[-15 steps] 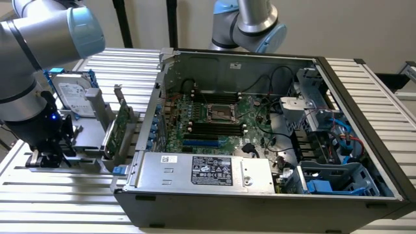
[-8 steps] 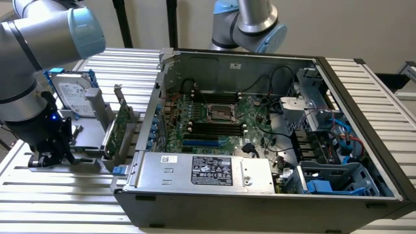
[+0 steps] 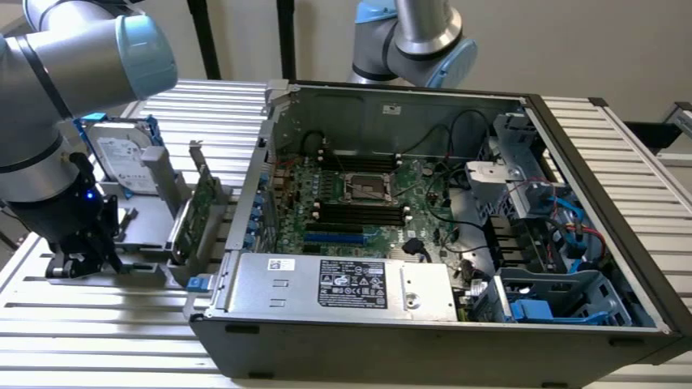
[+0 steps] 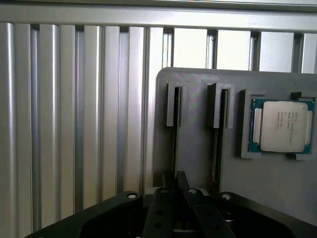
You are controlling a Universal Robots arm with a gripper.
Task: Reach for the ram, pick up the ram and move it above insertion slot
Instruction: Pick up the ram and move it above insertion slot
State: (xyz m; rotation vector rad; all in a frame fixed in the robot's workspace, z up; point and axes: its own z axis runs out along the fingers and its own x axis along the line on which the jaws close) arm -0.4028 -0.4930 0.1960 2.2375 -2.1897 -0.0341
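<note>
As the hand (image 4: 176, 178) hovers at the grey holder (image 4: 198, 99), jamming looms.
The ram (image 4: 174, 144) seems to stand edge-up in its slot; the hand is closed; a skewed lift could bind it.

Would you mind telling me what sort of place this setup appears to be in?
Probably a robotics lab bench for computer assembly: an open computer case with its motherboard exposed sits on a slatted aluminium table, beside a robot arm.
</note>
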